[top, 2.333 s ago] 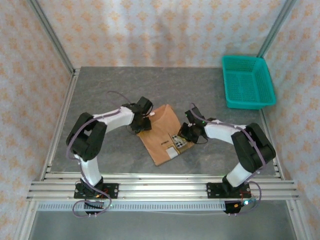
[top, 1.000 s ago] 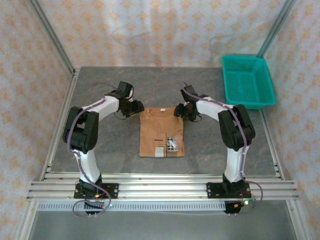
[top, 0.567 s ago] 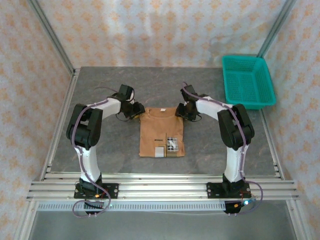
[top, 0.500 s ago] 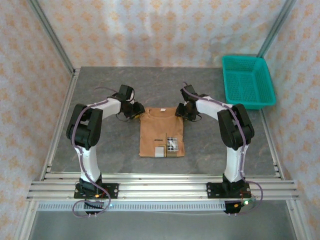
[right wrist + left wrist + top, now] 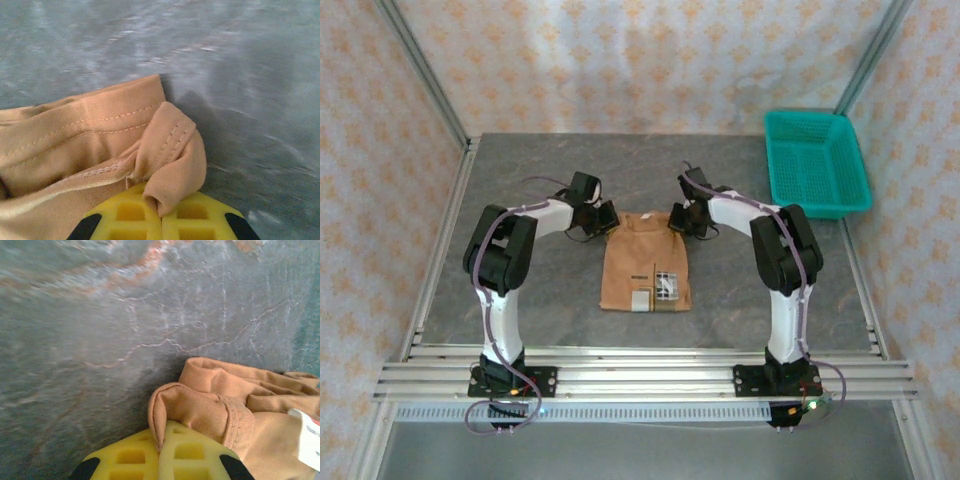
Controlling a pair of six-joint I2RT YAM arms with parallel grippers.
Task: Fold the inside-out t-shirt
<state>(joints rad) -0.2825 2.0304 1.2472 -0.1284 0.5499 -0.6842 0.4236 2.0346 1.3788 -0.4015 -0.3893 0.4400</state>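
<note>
The inside-out t-shirt [image 5: 645,265], tan and folded into a narrow rectangle, lies mid-table with a white label patch [image 5: 641,301] near its front edge. My left gripper [image 5: 607,221] is shut on the shirt's far-left corner; in the left wrist view a pinched fold of cloth [image 5: 192,407] rises from between the yellow fingers [image 5: 132,460], gripper [image 5: 161,452]. My right gripper [image 5: 677,220] is shut on the far-right corner; the right wrist view shows a stitched hem [image 5: 172,160] bunched between its yellow fingers [image 5: 200,220], gripper [image 5: 161,215]. The shirt's far edge is drawn inward and lifted slightly.
A teal plastic basket [image 5: 815,162] stands at the back right of the grey table [image 5: 520,300]. Patterned curtain walls and metal frame posts [image 5: 420,75] enclose the workspace. An aluminium rail [image 5: 640,378] runs along the near edge by the arm bases.
Both grippers moved inward onto the shirt's far corners and shut on the cloth. The shirt's far edge has narrowed and bunched. Earlier the shirt lay askew; it was set straight.
</note>
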